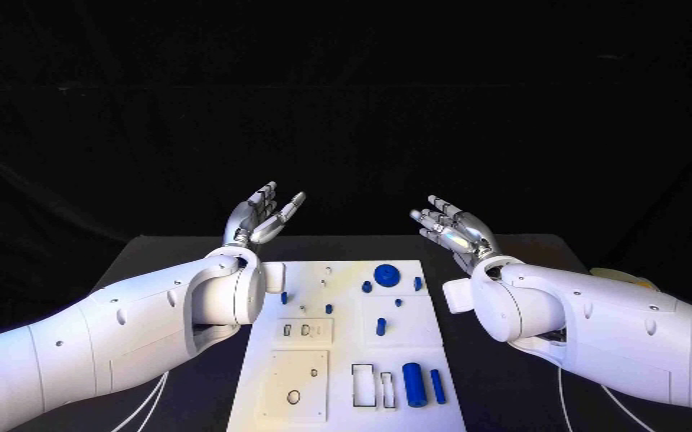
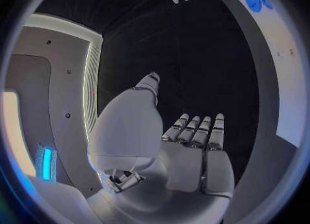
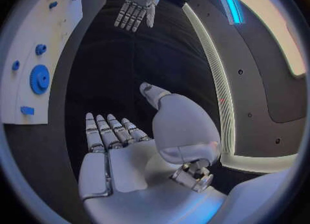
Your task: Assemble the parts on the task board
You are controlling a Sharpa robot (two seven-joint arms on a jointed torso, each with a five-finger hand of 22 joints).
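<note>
The left hand [image 1: 263, 214] is up, fingers spread, holding nothing. Between the hands lies the task board [image 1: 361, 392] with small blue parts [image 1: 414, 384]. They look hard and light; pinch their sides. The right hand [image 1: 451, 228] is empty too, fingers apart.

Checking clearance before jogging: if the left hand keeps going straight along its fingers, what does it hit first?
Nothing, as far as can be seen. The left hand points forward and down past the task board into dark open space; depth is unclear.
</note>
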